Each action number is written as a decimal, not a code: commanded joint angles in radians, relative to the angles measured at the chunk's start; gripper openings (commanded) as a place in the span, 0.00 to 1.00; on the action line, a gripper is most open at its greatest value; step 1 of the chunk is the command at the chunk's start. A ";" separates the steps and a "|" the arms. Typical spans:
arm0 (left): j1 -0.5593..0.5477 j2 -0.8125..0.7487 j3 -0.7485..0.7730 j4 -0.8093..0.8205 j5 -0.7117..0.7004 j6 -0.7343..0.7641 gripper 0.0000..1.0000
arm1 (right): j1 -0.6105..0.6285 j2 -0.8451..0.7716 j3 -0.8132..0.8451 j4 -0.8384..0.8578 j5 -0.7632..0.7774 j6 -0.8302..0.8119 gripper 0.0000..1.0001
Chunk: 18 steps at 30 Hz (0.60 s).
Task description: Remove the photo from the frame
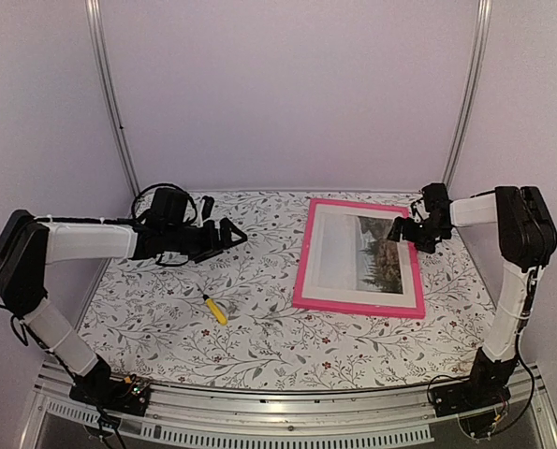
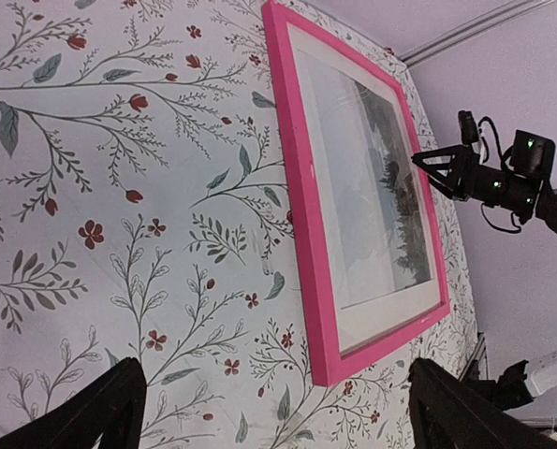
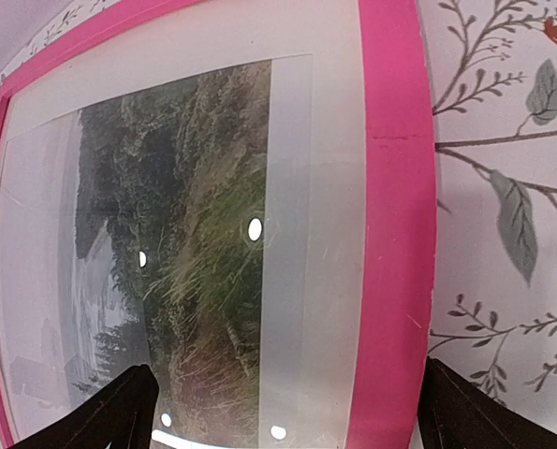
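Observation:
The frame (image 1: 300, 267), thin and bright pink, lies flat on the right half of the floral table. The photo (image 1: 376, 254) sits inside it, a white border around dark trees and pale sky. My right gripper (image 1: 399, 231) hovers open over the frame's right side. In the right wrist view its fingers (image 3: 119, 412) straddle the photo's (image 3: 184, 243) white border and the pink rail (image 3: 395, 234), holding nothing. My left gripper (image 1: 231, 234) is open above bare cloth, left of the frame. Its wrist view shows the frame (image 2: 301, 187), the photo (image 2: 390, 187) and the right gripper (image 2: 426, 165) beyond.
A small yellow-handled tool (image 1: 214, 310) lies on the floral cloth (image 1: 259, 337) near the front, left of the frame. Pale walls with metal rails (image 1: 109, 94) close the back and sides.

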 commanded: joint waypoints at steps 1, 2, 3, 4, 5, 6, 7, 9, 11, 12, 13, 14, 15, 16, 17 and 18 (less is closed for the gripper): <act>-0.010 0.053 0.047 0.056 0.030 -0.009 0.99 | 0.087 -0.008 0.008 -0.054 -0.007 0.032 0.99; -0.011 0.067 0.052 0.058 0.033 -0.009 0.99 | 0.108 -0.002 0.021 -0.061 0.000 0.032 0.99; -0.012 0.078 0.057 0.061 0.036 -0.010 0.99 | 0.126 0.003 0.032 -0.066 0.003 0.032 0.99; -0.012 0.091 0.062 0.065 0.039 -0.010 0.99 | 0.147 0.006 0.043 -0.072 0.006 0.030 0.99; -0.013 0.104 0.066 0.069 0.042 -0.011 0.99 | 0.167 0.013 0.057 -0.077 0.013 0.028 0.99; -0.013 0.114 0.069 0.072 0.045 -0.011 0.99 | 0.187 0.019 0.070 -0.083 0.018 0.025 0.99; -0.014 0.125 0.073 0.074 0.046 -0.012 1.00 | 0.205 0.028 0.085 -0.090 0.024 0.023 0.99; -0.017 0.143 0.075 0.080 0.046 -0.011 0.99 | 0.235 0.047 0.114 -0.102 0.029 0.018 0.99; -0.020 0.164 0.078 0.083 0.044 -0.010 0.99 | 0.261 0.067 0.146 -0.113 0.034 0.012 0.99; -0.022 0.174 0.079 0.084 0.041 -0.010 0.99 | 0.270 0.085 0.163 -0.118 0.034 0.011 0.99; -0.023 0.184 0.079 0.085 0.039 -0.010 0.99 | 0.277 0.095 0.180 -0.123 0.032 0.010 0.99; -0.025 0.196 0.079 0.086 0.036 -0.009 0.99 | 0.284 0.110 0.197 -0.127 0.031 0.010 0.99; -0.027 0.208 0.079 0.087 0.032 -0.009 0.99 | 0.290 0.120 0.217 -0.129 0.030 0.010 0.99; -0.029 0.218 0.077 0.089 0.029 -0.008 0.99 | 0.295 0.137 0.233 -0.133 0.029 0.011 0.99; -0.031 0.229 0.078 0.089 0.023 -0.006 0.99 | 0.299 0.150 0.247 -0.138 0.027 0.012 0.99; -0.033 0.239 0.078 0.090 0.020 -0.006 0.99 | 0.303 0.158 0.260 -0.140 0.026 0.011 0.99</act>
